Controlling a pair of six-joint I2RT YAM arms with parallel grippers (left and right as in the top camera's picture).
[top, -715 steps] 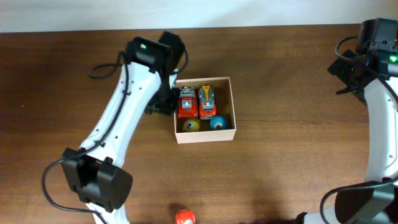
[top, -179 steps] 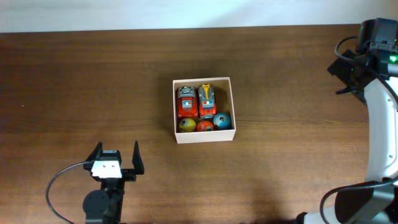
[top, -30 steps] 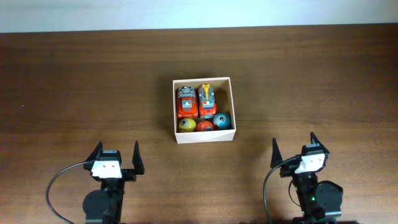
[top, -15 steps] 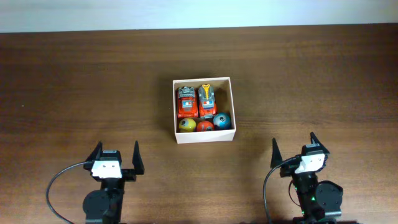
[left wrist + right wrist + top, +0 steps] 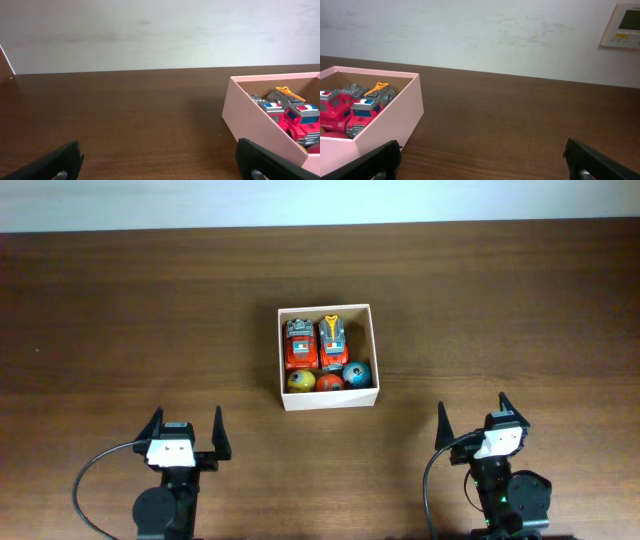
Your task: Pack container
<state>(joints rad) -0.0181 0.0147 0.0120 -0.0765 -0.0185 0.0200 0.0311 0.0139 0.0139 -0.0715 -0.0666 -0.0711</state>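
Note:
The container (image 5: 327, 400), a small white box with a tan inside, sits at the table's middle. It holds two red toy trucks (image 5: 316, 343) side by side at the back and a yellow, a red and a blue ball (image 5: 356, 374) along the front. My left gripper (image 5: 186, 427) rests open near the front edge at the left, well short of the box. At the front right my right gripper (image 5: 472, 416) stands open too, nothing between its fingers. The left wrist view has the container (image 5: 260, 130) at its right; the right wrist view has the container (image 5: 390, 125) at its left.
Dark wooden table (image 5: 120, 310) runs all around the box. A pale wall (image 5: 150, 30) rises behind the far edge. A small white wall panel (image 5: 622, 25) shows at the upper right of the right wrist view.
None within the last second. Earlier the left arm withdrew from the box to the front left, a red ball joined the box, and the right arm came to the front right.

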